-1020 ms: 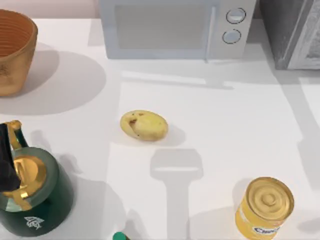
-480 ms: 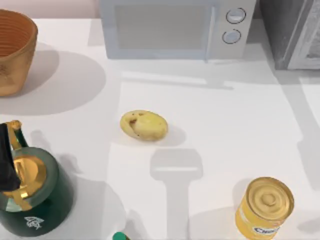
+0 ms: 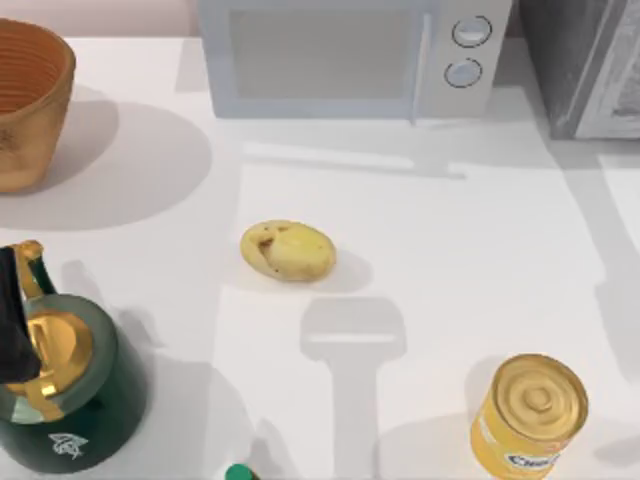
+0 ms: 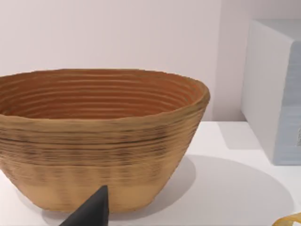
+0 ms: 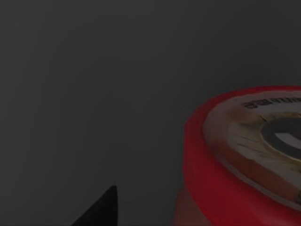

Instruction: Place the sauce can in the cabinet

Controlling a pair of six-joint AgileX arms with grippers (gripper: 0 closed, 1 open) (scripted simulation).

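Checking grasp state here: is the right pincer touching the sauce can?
Cannot tell. The right wrist view is dark; the sauce can sits close by a dark fingertip, but no contact or gap shows plainly.

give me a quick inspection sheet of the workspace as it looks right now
surface: white table, shadows across it
sauce can: red-rimmed top close in the right wrist view, against a dark grey surface; whether it rests on anything cannot be told
cabinet: dark grey unit at the table's back right corner, pale framed door panel
clutter: microwave at the back; potato mid-table; yellow can front right; woven basket back left; green kettle front left; small green item at the front edge
grippers: one dark fingertip of the left near the basket, one of the right near the sauce can
cables: nothing seen
surroundings: pale wall behind the basket
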